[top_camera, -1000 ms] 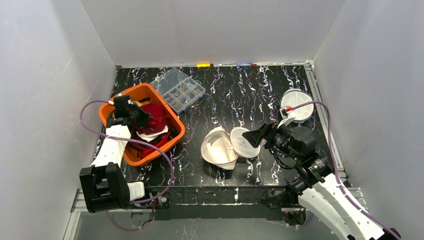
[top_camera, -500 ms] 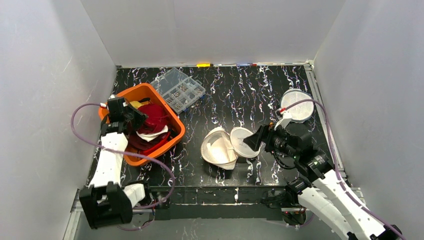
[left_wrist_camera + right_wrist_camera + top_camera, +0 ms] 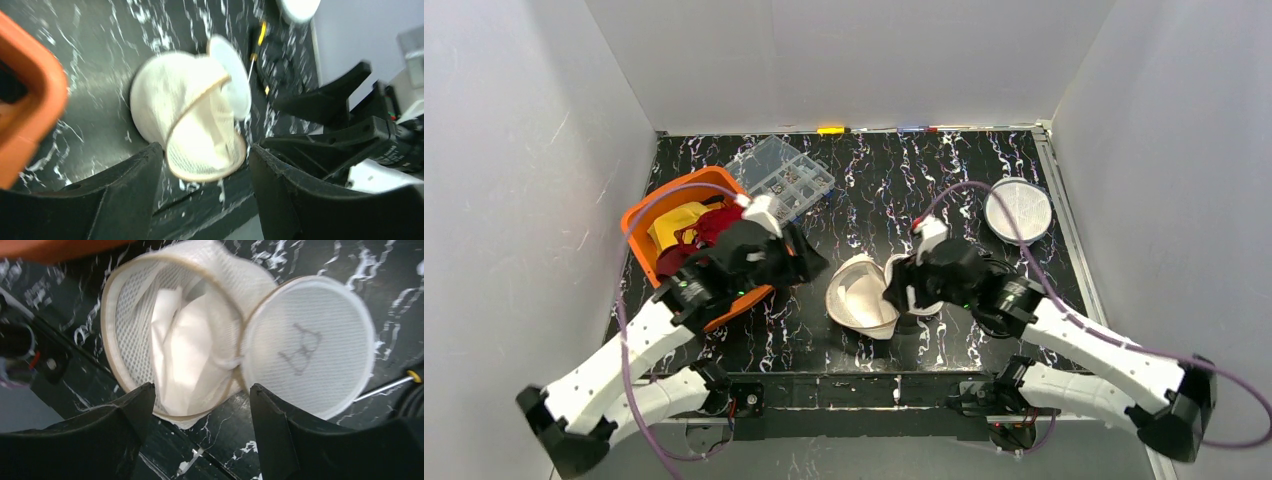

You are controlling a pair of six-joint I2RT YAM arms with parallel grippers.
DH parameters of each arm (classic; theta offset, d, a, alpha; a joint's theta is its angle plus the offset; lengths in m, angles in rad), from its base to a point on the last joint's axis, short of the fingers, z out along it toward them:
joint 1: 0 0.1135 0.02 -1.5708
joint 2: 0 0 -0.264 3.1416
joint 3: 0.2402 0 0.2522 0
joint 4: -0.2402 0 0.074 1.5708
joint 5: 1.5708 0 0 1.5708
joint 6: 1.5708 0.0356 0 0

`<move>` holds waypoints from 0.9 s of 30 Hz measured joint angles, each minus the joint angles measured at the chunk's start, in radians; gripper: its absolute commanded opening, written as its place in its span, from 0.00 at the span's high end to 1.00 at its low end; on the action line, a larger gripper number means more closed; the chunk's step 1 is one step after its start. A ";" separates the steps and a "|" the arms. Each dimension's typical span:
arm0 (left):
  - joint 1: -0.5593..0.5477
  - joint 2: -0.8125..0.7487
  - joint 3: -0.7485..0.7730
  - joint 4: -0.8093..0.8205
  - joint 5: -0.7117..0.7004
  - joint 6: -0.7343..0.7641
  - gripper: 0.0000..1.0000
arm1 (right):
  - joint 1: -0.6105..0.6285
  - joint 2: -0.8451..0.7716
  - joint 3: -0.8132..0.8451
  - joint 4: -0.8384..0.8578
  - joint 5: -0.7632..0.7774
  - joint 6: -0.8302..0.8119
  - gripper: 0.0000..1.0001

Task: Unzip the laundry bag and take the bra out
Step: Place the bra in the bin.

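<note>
The white mesh laundry bag (image 3: 859, 297) lies on its side at the middle of the black table (image 3: 904, 190), its round lid (image 3: 307, 347) unzipped and folded out toward 3 o'clock. My right gripper (image 3: 900, 290), jaws apart and empty, hangs at that open mouth and is the nearer. My left gripper (image 3: 812, 262), also spread and empty, sits at the bag's 9 o'clock, behind the closed dome; pale cloth (image 3: 187, 357), likely the bra, shows inside.

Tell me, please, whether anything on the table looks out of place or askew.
The mesh laundry bag lies tipped on its side mid-table, its round lid flapped open with white fabric showing inside. Nothing looks spilled or damaged.
</note>
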 measured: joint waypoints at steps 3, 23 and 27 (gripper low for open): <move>-0.166 0.085 -0.002 -0.019 -0.068 -0.018 0.38 | 0.188 0.089 0.002 0.013 0.122 0.002 0.32; -0.297 0.293 -0.191 0.035 -0.188 -0.143 0.68 | 0.383 0.294 -0.099 0.274 0.261 0.017 0.36; -0.297 0.312 -0.192 0.070 -0.187 -0.139 1.00 | 0.401 0.269 -0.122 0.274 0.249 0.024 0.35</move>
